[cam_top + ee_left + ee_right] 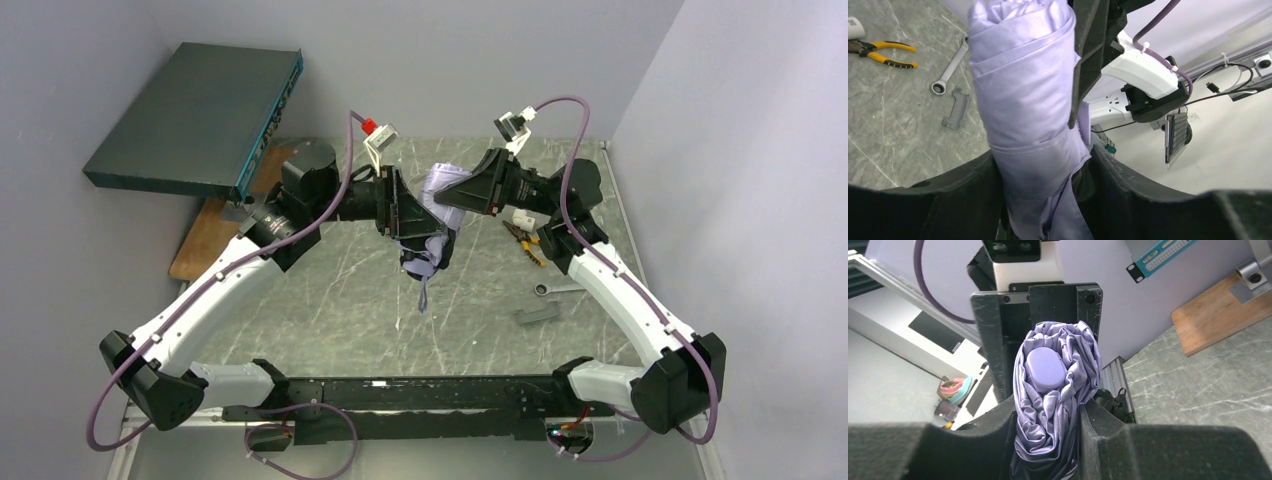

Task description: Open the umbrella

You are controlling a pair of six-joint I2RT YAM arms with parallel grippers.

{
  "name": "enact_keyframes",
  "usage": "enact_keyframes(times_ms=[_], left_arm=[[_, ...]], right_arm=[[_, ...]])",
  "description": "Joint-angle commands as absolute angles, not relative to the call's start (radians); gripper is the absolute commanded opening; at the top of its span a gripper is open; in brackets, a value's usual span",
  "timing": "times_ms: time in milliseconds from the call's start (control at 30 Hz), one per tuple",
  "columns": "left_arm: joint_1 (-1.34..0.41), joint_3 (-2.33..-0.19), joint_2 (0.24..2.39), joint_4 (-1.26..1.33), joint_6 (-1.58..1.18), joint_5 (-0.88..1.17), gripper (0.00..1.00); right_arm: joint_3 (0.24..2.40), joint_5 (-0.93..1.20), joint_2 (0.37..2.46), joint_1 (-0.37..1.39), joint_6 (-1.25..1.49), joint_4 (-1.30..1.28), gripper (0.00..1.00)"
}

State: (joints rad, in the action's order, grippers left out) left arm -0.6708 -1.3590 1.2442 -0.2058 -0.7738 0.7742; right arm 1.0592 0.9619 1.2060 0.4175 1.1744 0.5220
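Note:
The umbrella (437, 222) is a folded bundle of pale lavender fabric held in the air above the middle of the table, with a strap hanging down. My left gripper (412, 228) is closing on its lower part; in the left wrist view the fabric (1023, 100) runs up between my jaws. My right gripper (450, 192) is shut on its upper end. In the right wrist view the gathered canopy (1058, 405) sits between my jaws, with the oval lavender cap (1046, 370) facing the camera. The shaft and the handle are hidden.
A large dark teal flat box (200, 115) sits raised at the back left over a wooden board (205, 240). Yellow-handled pliers (524, 243), a wrench (556, 288) and a grey flat part (537, 314) lie on the marble table (330, 300) at the right.

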Motion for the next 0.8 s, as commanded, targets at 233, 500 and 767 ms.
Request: enact_keyframes(times_ms=[233,500,767], left_arm=[[-0.676,-1.395,1.251,-0.103,-0.809,0.845,0.41],[-0.677,-1.379,1.254,0.014,-0.877,0.906,0.46],[-0.687,-1.42,1.271,-0.076,-0.824,0.886,0.44]], right_arm=[[1.021,0.999,1.192,0.42,1.328,0.837,0.0],[1.008,1.003,1.201,0.419,1.352,0.866,0.0],[1.01,1.001,1.204,0.421,1.347,0.852,0.0]])
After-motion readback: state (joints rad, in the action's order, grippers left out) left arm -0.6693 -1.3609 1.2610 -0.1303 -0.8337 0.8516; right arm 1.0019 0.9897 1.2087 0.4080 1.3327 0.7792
